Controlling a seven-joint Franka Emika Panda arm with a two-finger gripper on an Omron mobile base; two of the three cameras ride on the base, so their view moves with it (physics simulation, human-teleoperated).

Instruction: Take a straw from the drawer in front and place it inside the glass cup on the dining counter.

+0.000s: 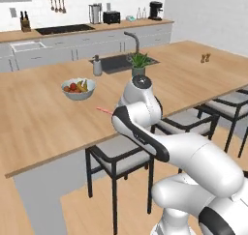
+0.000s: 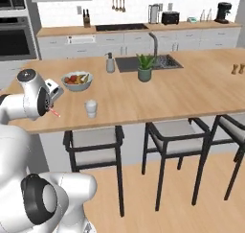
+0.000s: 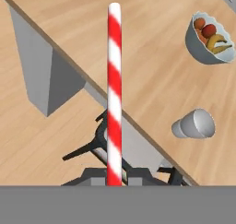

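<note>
While clamped between the shut fingers of the gripper (image 3: 114, 181), stands out straight ahead of the hand in the hand view: the straw (image 3: 114, 94), red and white striped, its far tip reaching over the light-wood dining counter (image 3: 152, 71). Held above the near edge of that counter, over the gap beside a black-framed stool (image 3: 99, 144). Seen from the left base view as a short pink stub (image 1: 103, 110) poking out to the left of the arm's wrist, just above the near edge of the top. Seen from the right base view as a small red-pink tip (image 2: 54, 113) below the hand (image 2: 51, 95), close to the counter's near left corner.

Stands upright on the counter near the front edge: the glass cup (image 2: 91, 108), pale and translucent, a little to the right of the straw and apart from it. Appears lying sideways in the hand view (image 3: 194, 124) only through the roll of the camera, to the right of the straw.

Sits further back from the cup, toward the sink (image 2: 148, 63): a grey fruit bowl (image 2: 76, 80). Stands at the sink's near edge: a green plant pot (image 2: 144, 66). Tucked under the counter's near edge: grey-seated stools (image 2: 93, 148).
</note>
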